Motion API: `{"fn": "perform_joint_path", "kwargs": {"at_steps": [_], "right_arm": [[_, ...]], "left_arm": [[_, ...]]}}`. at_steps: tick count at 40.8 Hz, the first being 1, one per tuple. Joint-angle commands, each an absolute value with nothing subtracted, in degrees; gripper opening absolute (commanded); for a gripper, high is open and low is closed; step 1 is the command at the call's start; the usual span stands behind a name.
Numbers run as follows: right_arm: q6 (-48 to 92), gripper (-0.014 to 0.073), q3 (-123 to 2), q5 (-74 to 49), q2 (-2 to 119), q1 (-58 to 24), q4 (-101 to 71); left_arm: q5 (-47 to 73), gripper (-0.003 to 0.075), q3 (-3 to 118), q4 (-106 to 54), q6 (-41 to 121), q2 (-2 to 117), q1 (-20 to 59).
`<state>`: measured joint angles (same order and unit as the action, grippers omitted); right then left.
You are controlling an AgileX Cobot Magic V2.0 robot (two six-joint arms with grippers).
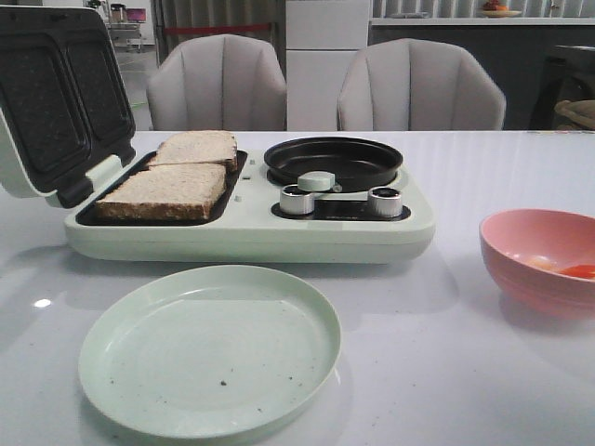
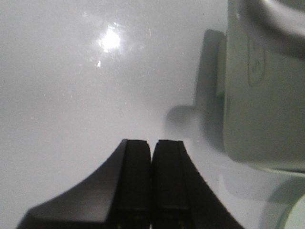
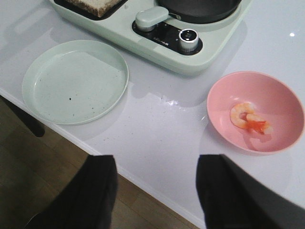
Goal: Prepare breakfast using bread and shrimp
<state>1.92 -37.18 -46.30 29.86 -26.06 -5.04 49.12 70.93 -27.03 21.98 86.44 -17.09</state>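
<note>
Two bread slices (image 1: 167, 190) (image 1: 197, 148) lie side by side in the open sandwich tray of the pale green breakfast maker (image 1: 251, 232). A corner of bread (image 3: 97, 5) shows in the right wrist view. The shrimp (image 3: 250, 118) lies in a pink bowl (image 3: 281, 102), orange-red and whitish; only its edge (image 1: 576, 271) shows from the front. My right gripper (image 3: 157, 164) is open and empty above the table's near edge, short of the bowl. My left gripper (image 2: 152, 145) is nearly shut with nothing in it, over bare table beside the maker's corner (image 2: 262, 119). Neither gripper shows in the front view.
A pale green plate (image 1: 209, 348) sits in front of the maker. A black round pan (image 1: 333, 160) and two knobs (image 1: 297, 199) (image 1: 384, 202) occupy the maker's right half. Its lid (image 1: 56, 102) stands open at left. Two grey chairs (image 1: 218, 84) stand behind the table.
</note>
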Motion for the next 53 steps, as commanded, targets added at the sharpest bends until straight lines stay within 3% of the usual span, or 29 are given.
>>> {"fn": "perform_joint_path", "kwargs": {"at_steps": [1, 12, 22, 44, 53], "right_arm": [[1.96, 0.0483, -38.68, -42.59, 29.96, -26.28, -4.74], [1.96, 0.0483, -38.68, -42.59, 29.96, -26.28, -4.74], [1.96, 0.0483, -38.68, -42.59, 29.96, -26.28, -4.74], [1.96, 0.0483, -38.68, -42.59, 29.96, -26.28, -4.74], [1.96, 0.0483, -38.68, -42.59, 29.96, -26.28, -4.74]], "left_arm": [[47.28, 0.0098, 77.90, -31.38, 23.63, 90.24, -17.79], [52.87, 0.0098, 92.41, -43.43, 27.88, 102.97, -17.79], [55.89, 0.0098, 98.02, -47.02, 29.63, 104.67, -15.63], [57.41, 0.0102, 97.89, -47.42, 31.12, 104.43, -4.41], [50.56, 0.0103, 89.63, -43.70, 32.93, 98.37, 0.99]]}}
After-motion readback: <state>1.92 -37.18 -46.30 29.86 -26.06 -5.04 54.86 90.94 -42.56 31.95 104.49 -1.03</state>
